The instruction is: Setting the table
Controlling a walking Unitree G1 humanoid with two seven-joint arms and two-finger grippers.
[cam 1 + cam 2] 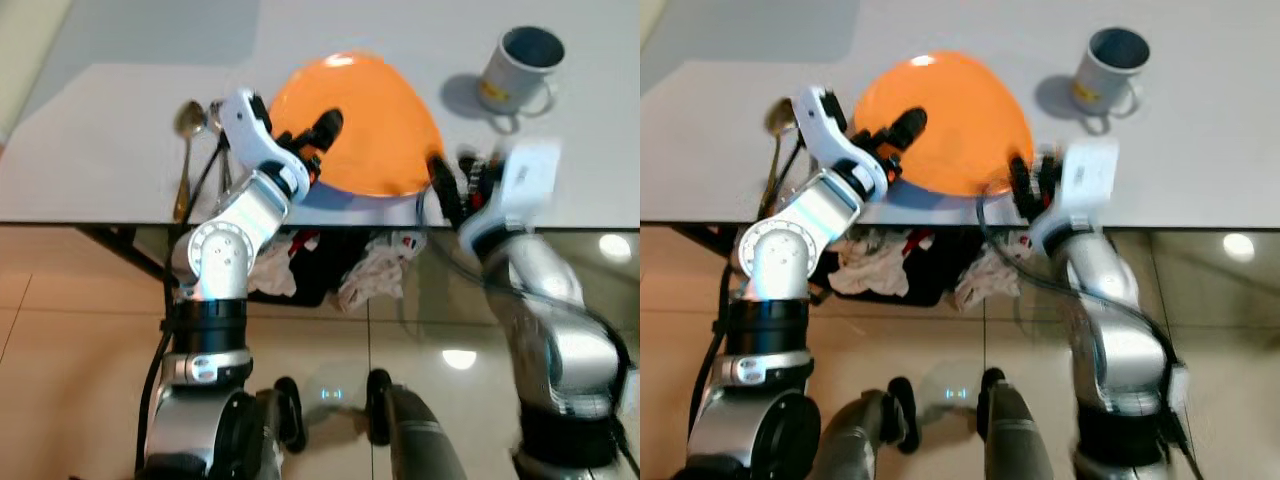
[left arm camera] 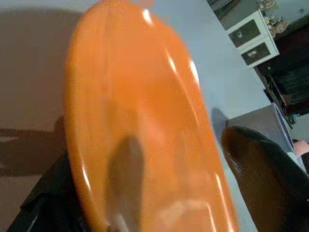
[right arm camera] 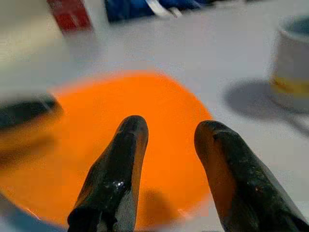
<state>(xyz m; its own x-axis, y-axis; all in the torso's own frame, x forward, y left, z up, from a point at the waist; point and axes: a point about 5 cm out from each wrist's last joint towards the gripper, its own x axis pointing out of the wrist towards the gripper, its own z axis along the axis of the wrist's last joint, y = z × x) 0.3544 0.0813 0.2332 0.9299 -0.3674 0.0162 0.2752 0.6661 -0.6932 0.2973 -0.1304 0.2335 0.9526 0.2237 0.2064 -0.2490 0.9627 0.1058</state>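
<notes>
Orange plate [image 1: 375, 120] sits on the white table [image 1: 120, 130], at the near edge, its near rim a little short of the table's lip. It looks tilted, with shadow under the near side.

Left gripper [image 1: 312, 140] — open at the plate's left rim. One black finger lies over the top face; in the left wrist view the rim [image 2: 140, 125] runs between the two fingers [image 2: 263, 164], one above the plate and one below.

Right gripper [image 3: 166, 145] — fingers spread apart, nothing between them. It is at the plate's near right rim; in the right wrist view the tips hang over the orange surface. Contact with the plate: cannot tell. This arm is blurred in the head views.

Mug [image 1: 522, 65] — grey with a yellow band, upright, on the table beyond and to the right of the plate, apart from it.

Spoons [image 1: 186, 150] lie on the table left of the plate, just beside the left arm, handles pointing to the near edge.

Beneath the table: crumpled cloth [image 1: 375, 265] and dark items, on a glossy tile floor [image 1: 60, 330].
</notes>
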